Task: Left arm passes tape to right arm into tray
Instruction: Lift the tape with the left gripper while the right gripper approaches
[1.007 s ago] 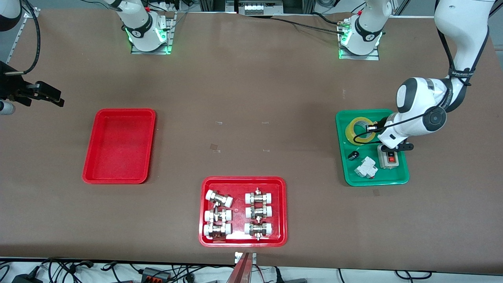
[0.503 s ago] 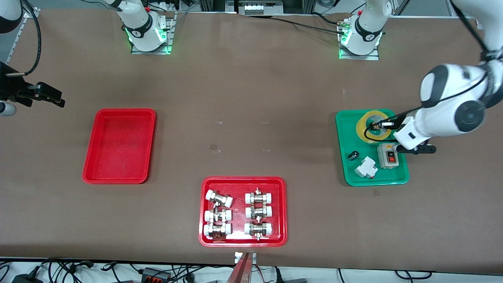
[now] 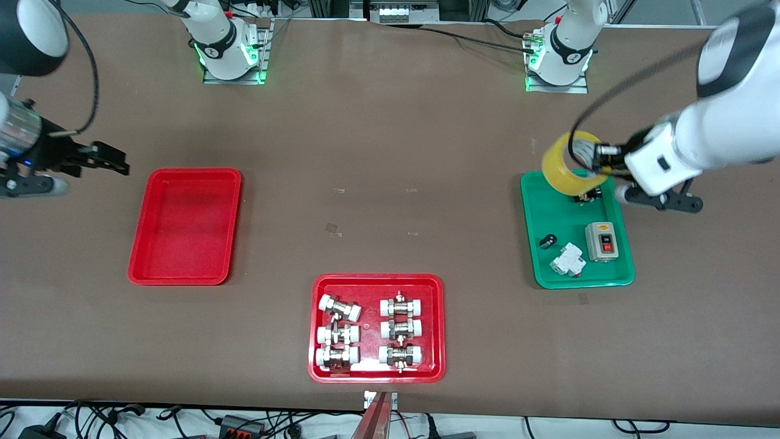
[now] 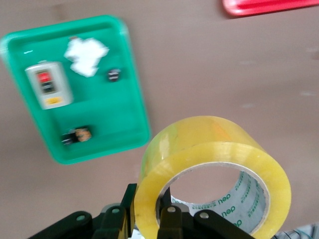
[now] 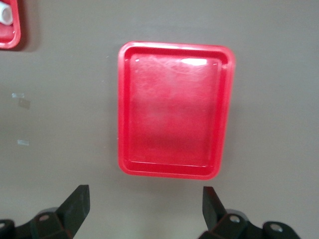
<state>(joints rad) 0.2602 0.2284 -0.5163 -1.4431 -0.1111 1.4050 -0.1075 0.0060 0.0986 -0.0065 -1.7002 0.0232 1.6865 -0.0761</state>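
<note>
Gripping the tape [image 3: 563, 163] by its wall, the left gripper [image 3: 600, 160] is hanging over the green tray [image 3: 539, 210]; the right gripper [image 3: 113, 160] is moving wide open toward the red tray [image 3: 140, 268].

High front overview, two downward wrist views

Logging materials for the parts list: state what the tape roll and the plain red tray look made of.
The tape: translucent yellow plastic film, glossy, on what looks like a printed white card core. The plain red tray: likely moulded plastic, smooth and shiny, going by the glare on its floor and its rounded rim.
</note>
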